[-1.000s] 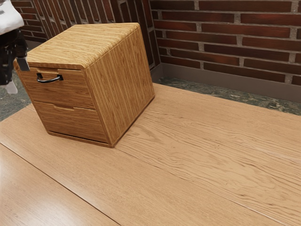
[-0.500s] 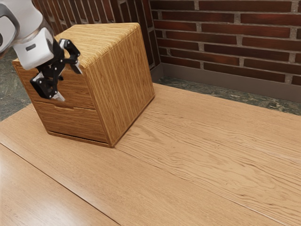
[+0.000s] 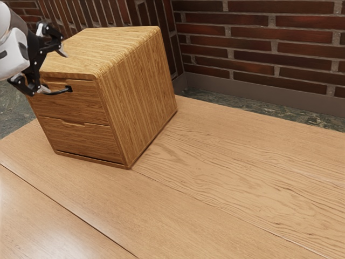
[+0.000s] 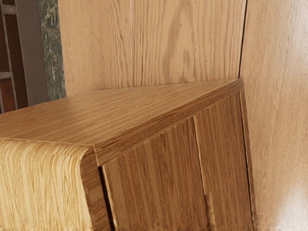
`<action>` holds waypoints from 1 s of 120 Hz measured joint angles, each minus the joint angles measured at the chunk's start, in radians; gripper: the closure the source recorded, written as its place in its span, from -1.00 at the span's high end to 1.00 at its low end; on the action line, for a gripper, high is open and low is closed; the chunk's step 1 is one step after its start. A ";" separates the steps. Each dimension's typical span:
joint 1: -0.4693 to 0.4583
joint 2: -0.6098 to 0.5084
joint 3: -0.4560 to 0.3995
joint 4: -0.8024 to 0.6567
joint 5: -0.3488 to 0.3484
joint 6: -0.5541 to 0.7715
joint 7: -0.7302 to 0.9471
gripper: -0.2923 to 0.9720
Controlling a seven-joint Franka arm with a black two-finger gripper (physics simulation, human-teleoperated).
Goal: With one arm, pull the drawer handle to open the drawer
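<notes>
Gripper is seen spread wide at cabinet's upper front corner, just beside top drawer handle; nothing is held.

Cabinet on the table, brick wall behind
The cabinet stands on the table toward the exterior view's left; the wall runs close behind the cabinet; in the cabinet's front the upper drawer sits over the lower drawer; the handle lies on the upper drawer, near the cabinet's top edge; the gripper hangs before the cabinet's upper front corner, just beside the handle's end.
</notes>
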 joint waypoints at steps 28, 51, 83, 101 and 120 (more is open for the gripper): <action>0.034 -0.012 0.001 0.005 0.002 -0.061 0.055 0.54; 0.046 0.012 -0.002 0.004 0.026 -0.075 0.088 0.54; 0.055 0.012 0.007 -0.005 0.041 -0.087 0.121 0.54; 0.057 0.020 0.022 -0.010 0.043 -0.088 0.134 0.54; 0.058 0.036 0.023 -0.010 0.043 -0.072 0.144 0.54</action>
